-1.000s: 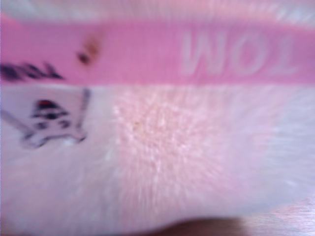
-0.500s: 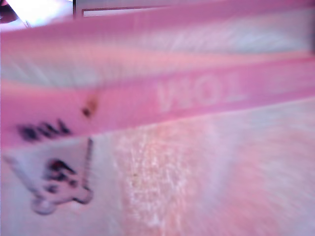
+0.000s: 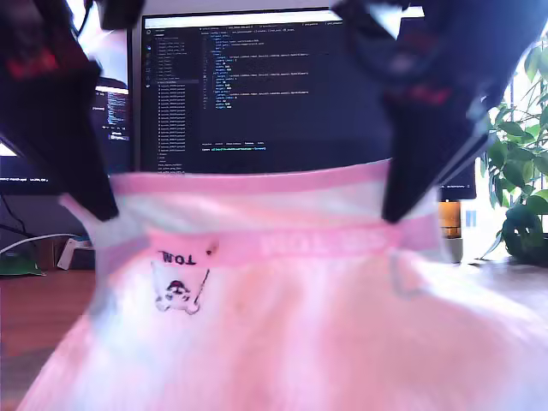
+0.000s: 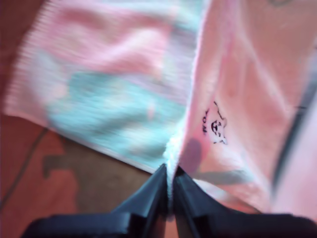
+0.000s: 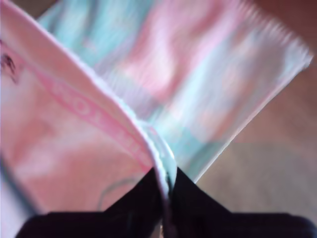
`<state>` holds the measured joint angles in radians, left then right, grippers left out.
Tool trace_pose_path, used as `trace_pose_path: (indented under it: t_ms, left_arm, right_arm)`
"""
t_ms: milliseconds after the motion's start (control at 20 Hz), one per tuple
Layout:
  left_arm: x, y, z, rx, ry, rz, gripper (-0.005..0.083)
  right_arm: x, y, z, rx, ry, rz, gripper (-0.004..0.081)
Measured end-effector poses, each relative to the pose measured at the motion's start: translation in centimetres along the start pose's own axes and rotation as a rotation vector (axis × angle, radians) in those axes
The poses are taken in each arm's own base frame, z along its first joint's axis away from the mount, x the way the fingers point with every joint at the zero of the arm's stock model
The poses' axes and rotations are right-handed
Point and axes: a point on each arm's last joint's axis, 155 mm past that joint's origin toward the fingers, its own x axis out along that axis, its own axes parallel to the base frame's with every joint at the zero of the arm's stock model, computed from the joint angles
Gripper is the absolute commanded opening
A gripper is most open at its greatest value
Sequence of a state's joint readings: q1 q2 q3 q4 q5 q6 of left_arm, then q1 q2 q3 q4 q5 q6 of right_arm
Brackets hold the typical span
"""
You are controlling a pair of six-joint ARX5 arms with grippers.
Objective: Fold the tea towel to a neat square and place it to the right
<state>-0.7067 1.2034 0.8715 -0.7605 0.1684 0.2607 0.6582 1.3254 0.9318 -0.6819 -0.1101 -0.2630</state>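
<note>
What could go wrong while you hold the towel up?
My first claw and my second claw each pinch only a thin edge of the fluffy pastel-checked tea towel, so a corner might slip out. It also blocks the exterior view of the wooden table, so it may land crooked.

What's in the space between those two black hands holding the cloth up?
Only the tea towel: its top edge spans from my first hand to my second hand, both pinching it. The exterior view shows this, with a monitor behind.
</note>
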Motion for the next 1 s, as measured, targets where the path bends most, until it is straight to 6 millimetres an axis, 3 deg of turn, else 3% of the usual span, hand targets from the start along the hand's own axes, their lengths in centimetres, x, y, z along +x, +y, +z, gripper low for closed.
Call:
trace_pose_path:
  t_ms: [350, 750, 1000]
  left_arm:
    - [1.0, 4.1, 1.3, 0.023, -0.037, 0.111, -0.0024]
    - [0.5, 6.6, 2.9, 0.026, -0.116, 0.175, -0.0024]
    - [3.4, 6.9, 1.6, 0.030, -0.030, 0.145, -0.0024]
  right_arm:
    - [3.1, -3.3, 1.3, 0.025, -0.047, -0.008, -0.0012]
    - [4.9, -4.1, 2.4, 0.011, -0.087, 0.003, -0.0012]
    - [5.1, -4.9, 1.6, 0.001, -0.053, -0.030, -0.0012]
